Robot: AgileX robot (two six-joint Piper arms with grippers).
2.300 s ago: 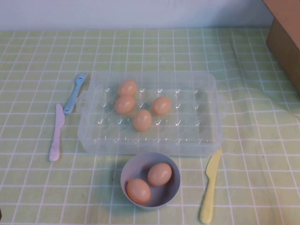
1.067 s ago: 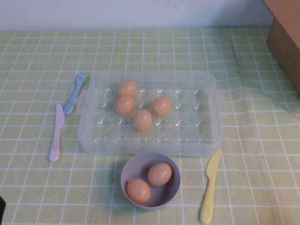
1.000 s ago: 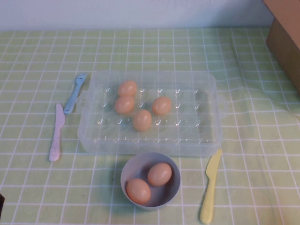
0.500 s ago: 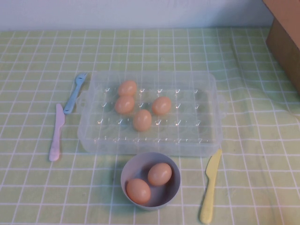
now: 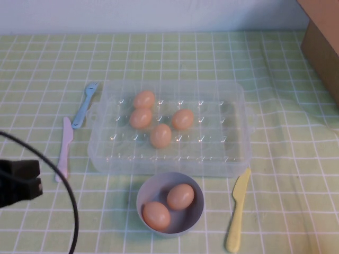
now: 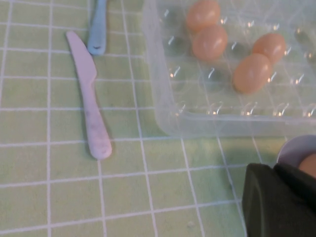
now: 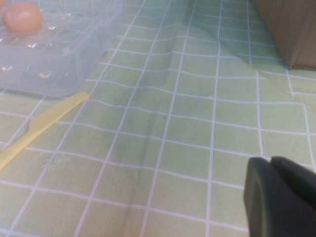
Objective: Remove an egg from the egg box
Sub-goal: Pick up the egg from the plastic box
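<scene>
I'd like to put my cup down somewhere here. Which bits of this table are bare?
Bare cloth lies behind the egg box, and to its right, short of the brown box. The near edge is only partly taken up: bowl, yellow knife, and the shut left gripper by the pink knife and blue fork. The right gripper hovers over bare cloth.

The bench (image 5: 296, 137) is covered by a green cloth checked in white. Directly on it are set the egg box (image 5: 235, 132) at the middle, a grey-lilac bowl (image 5: 196, 214) just in front of it, a blue fork (image 5: 85, 104) and a pink knife (image 5: 64, 148) to the left, a yellow knife (image 5: 237, 210) at front right, and a brown box (image 5: 322, 42) at the far right
</scene>
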